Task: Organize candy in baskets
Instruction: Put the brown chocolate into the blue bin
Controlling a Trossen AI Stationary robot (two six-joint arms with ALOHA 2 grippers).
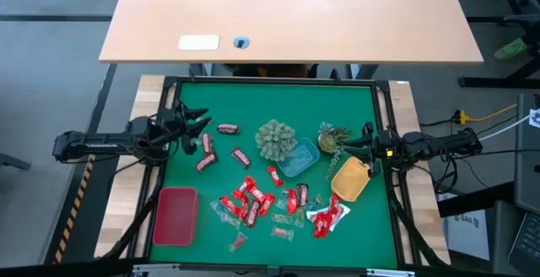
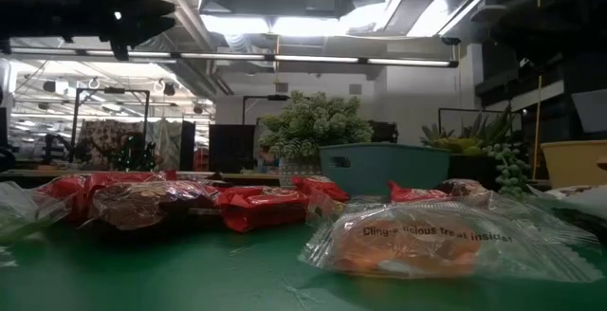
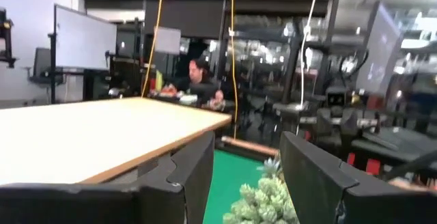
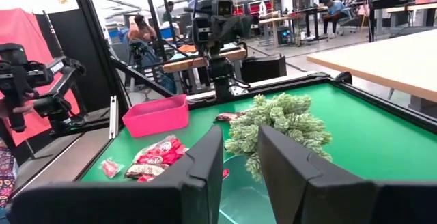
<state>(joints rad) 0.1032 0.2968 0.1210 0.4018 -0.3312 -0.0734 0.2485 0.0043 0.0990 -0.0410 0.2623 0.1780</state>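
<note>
Green mat [image 1: 354,108] carried three baskets: red rectangular basket [image 1: 175,216] at the near-left corner, pale blue basket [image 1: 300,158] near the centre just beside a round green spiky ornament [image 1: 276,138], yellow-orange basket [image 1: 349,179] at the right, beside a smaller spiky ornament [image 1: 333,134]. All three dishes appeared to hold no sweets. Candy lay loose on the mat: dark brown pieces [image 1: 228,128] toward the left, a red-wrapped cluster [image 1: 250,199] at the middle front, further red wrappers [image 1: 327,217] at the right front, small clear pieces [image 1: 282,233] near the front edge. Left gripper [image 1: 201,126] hovered over the mat's left edge, fingers parted, empty. Right gripper [image 1: 350,146] sat beside the yellow-orange basket, fingers [image 4: 198,173] narrowly apart with nothing between them.
</note>
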